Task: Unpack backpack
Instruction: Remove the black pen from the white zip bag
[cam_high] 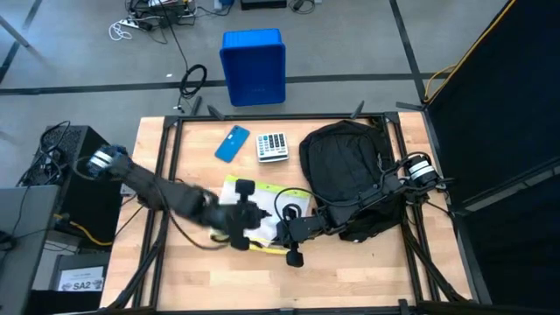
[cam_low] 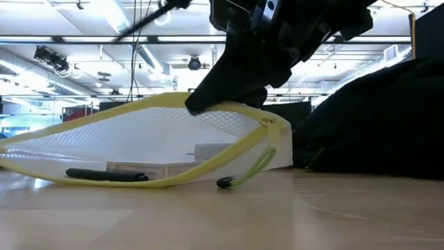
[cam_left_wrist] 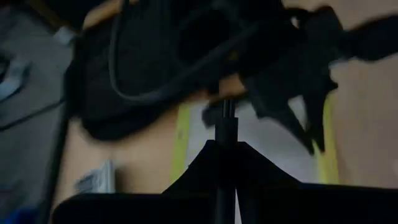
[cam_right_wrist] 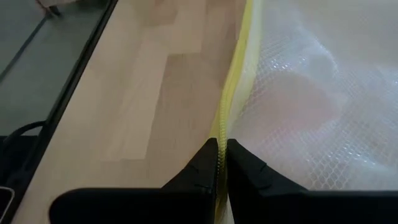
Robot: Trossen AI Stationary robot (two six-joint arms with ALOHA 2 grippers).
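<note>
The black backpack (cam_high: 346, 162) lies at the table's right, also seen in the low view (cam_low: 374, 118). Left of it lies a white mesh pouch (cam_high: 262, 197) with a yellow zipper edge, resting on its flat side (cam_low: 139, 149). A dark pen-like item (cam_low: 104, 175) shows inside it. A black pull tab on a yellow cord (cam_low: 225, 182) rests on the table at the pouch's near edge. My right gripper (cam_right_wrist: 222, 144) is shut on the pouch's yellow edge. My left gripper (cam_left_wrist: 225, 146) hangs shut above the pouch, blurred in the high view (cam_high: 238, 214). My right gripper pinches the pouch's yellow zipper edge (cam_right_wrist: 225, 121) between its two fingertips. The fingers slant down toward the table's left and lie along the edge. That edge is raised (cam_low: 229, 107) while the pouch's bottom stays on the table. My left gripper has a thin dark stem (cam_left_wrist: 227, 121) right at its fingertips. Whether it holds it, I cannot tell.
A blue flat device (cam_high: 232, 143) and a calculator (cam_high: 272, 145) lie at the table's far side. A blue bin (cam_high: 254, 66) stands on the floor beyond the far edge. Black frame rails (cam_high: 166, 166) run along the table's sides.
</note>
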